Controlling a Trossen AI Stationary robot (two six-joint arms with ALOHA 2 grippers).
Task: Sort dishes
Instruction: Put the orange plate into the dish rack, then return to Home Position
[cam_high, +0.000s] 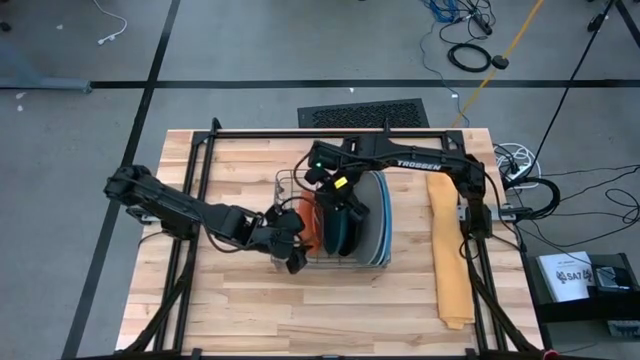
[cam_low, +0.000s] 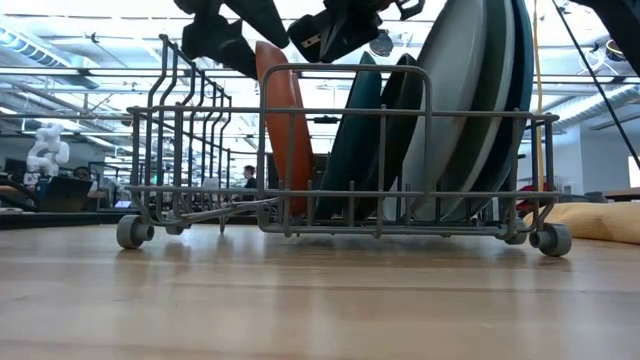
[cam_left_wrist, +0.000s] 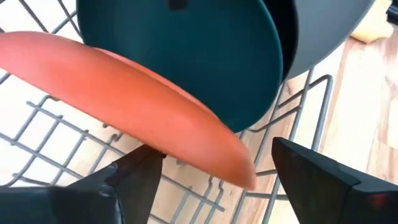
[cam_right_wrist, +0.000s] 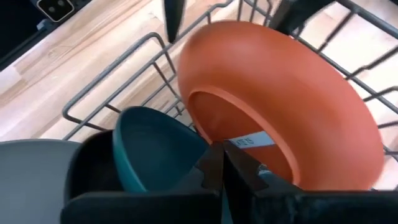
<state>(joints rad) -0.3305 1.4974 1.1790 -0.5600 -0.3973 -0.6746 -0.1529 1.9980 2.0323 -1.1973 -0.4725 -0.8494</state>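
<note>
While the left pincer (cam_left_wrist: 205, 180) hangs wide open by it, the round orange plate (cam_low: 285, 125) stands on edge in the wire rack (cam_low: 200, 150). The right pincer (cam_right_wrist: 221, 168) is pinched shut beside the teal plate (cam_right_wrist: 149, 146).

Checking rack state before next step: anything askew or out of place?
Nothing is spilled or damaged. The orange plate stands on edge in the wire rack, leaning slightly away from the teal plate. Left gripper is open around its rim; right gripper is above the rack.
</note>
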